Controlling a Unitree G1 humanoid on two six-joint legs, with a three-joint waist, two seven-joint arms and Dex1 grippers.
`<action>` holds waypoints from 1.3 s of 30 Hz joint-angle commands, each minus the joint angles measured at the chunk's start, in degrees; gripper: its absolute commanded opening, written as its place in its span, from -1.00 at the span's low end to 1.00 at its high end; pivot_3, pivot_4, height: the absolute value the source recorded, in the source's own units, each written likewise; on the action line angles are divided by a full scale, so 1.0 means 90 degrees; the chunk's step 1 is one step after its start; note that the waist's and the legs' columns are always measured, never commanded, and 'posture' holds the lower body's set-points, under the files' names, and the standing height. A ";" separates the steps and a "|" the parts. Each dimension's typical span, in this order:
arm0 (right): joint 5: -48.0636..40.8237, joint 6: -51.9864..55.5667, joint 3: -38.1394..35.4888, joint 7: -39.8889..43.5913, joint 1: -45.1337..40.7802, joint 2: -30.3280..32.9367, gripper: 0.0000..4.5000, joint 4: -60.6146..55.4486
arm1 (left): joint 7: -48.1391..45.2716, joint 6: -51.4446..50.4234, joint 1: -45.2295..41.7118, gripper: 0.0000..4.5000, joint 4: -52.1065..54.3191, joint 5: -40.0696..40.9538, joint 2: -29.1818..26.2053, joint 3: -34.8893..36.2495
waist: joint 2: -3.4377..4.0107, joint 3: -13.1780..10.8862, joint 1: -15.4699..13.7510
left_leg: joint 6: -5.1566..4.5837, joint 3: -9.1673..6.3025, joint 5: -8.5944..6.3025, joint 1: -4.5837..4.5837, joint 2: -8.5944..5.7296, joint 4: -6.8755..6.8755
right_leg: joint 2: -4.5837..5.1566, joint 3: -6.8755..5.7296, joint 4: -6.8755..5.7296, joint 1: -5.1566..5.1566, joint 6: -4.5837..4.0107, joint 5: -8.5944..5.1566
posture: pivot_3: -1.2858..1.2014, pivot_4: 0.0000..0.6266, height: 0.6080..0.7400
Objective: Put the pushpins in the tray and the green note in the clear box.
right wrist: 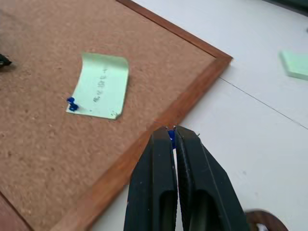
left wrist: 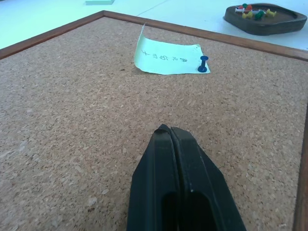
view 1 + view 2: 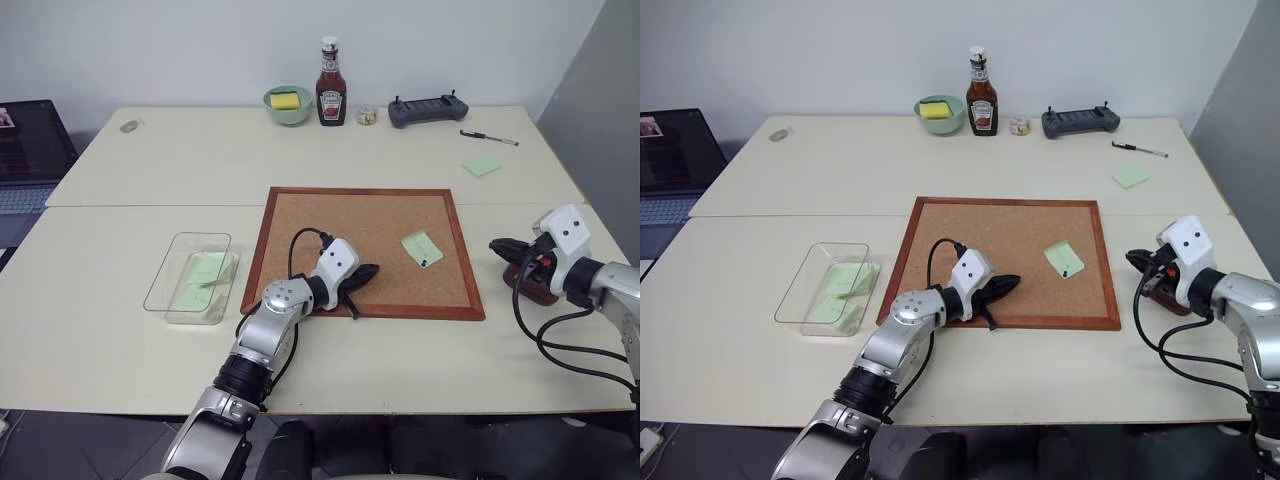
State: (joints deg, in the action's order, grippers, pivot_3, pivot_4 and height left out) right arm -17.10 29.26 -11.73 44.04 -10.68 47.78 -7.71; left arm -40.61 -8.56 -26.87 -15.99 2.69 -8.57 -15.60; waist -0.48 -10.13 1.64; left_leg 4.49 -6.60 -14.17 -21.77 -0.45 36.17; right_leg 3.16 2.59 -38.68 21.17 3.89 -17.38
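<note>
The right tool point(image 1: 172, 137) hangs over the bench just off the corkboard's point(image 3: 330, 215) right edge, its black fingers pressed together on what looks like a blue pushpin point(image 1: 171, 136), a speck of blue peeping out at the tips. The tray point(image 2: 265, 18) lies directly beneath and a little behind that tool, its dark rim just catching the bottom of the right wrist view, so I judge the drop wants only a short move back and down. The green note point(image 3: 422, 247) sits on the cork toward the right side, long axis slanting away from the robot, one blue pin point(image 2: 203, 63) left in its near corner; the left arm is nearer to it. The left tool point(image 2: 169, 132) rests shut and empty on the cork. The clear box point(image 3: 176, 265) stands left of the board, holding other green slips point(image 3: 205, 275). The left wrist view shows coloured pins already in the tray, which the head views cannot resolve.
</note>
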 commanded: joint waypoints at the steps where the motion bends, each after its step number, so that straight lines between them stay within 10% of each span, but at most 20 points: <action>1: 0.0564 -0.0374 -0.0241 0.0039 0.0473 0.0620 -1.00 0.0215 | -0.0061 -0.0076 0.0090 -1.00 -0.0224 -0.0086 0.0075 -0.0201 | -0.0003 -0.0001 -0.0033 | 0.0000 -0.0002 0.0000 -0.0004 -0.0002 0.0000 | 0.0000 -0.0002 0.0003 -0.0001 0.0000 0.0000 | 0.03 -0.52 1.00; 16: 0.1123 -0.0627 -0.0323 -0.0136 0.0687 0.0998 -1.00 0.0775 | -0.0083 -0.0058 0.0080 -1.00 -0.0259 -0.0107 0.0081 -0.0205 | 0.0001 0.0001 -0.0016 | 0.0000 0.0003 0.0000 -0.0003 0.0000 0.0001 | 0.0001 0.0003 0.0012 -0.0003 0.0005 0.0003 | 0.03 -0.52 1.00; 31: 0.0737 -0.0279 -0.0693 -0.0009 0.0357 0.0885 0.44 0.0717 | -0.0079 -0.0056 0.0098 -1.00 -0.0246 -0.0105 0.0081 -0.0204 | 0.0001 0.0001 -0.0018 | 0.0001 0.0003 0.0000 -0.0003 0.0000 0.0000 | 0.0001 0.0002 0.0012 -0.0004 0.0005 0.0003 | 0.03 -0.52 1.00; 39: 0.0251 0.0197 -0.0927 0.0094 0.0204 0.0868 0.44 0.0536 | -0.0100 -0.0043 0.0081 -1.00 -0.0268 -0.0100 0.0083 -0.0205 | 0.0001 0.0001 -0.0018 | 0.0000 0.0002 0.0000 -0.0003 0.0000 0.0001 | 0.0001 0.0002 0.0012 -0.0004 0.0004 0.0003 | 0.03 -0.52 1.00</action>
State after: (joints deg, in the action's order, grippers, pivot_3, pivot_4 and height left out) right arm -13.64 30.35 -17.45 44.77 -7.96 55.24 -1.27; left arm -40.92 -8.27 -27.07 -16.39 2.58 -8.08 -15.83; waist -0.46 -10.12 1.48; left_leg 4.50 -6.57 -14.17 -21.79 -0.45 36.17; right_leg 3.17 2.60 -38.58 21.12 3.93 -17.36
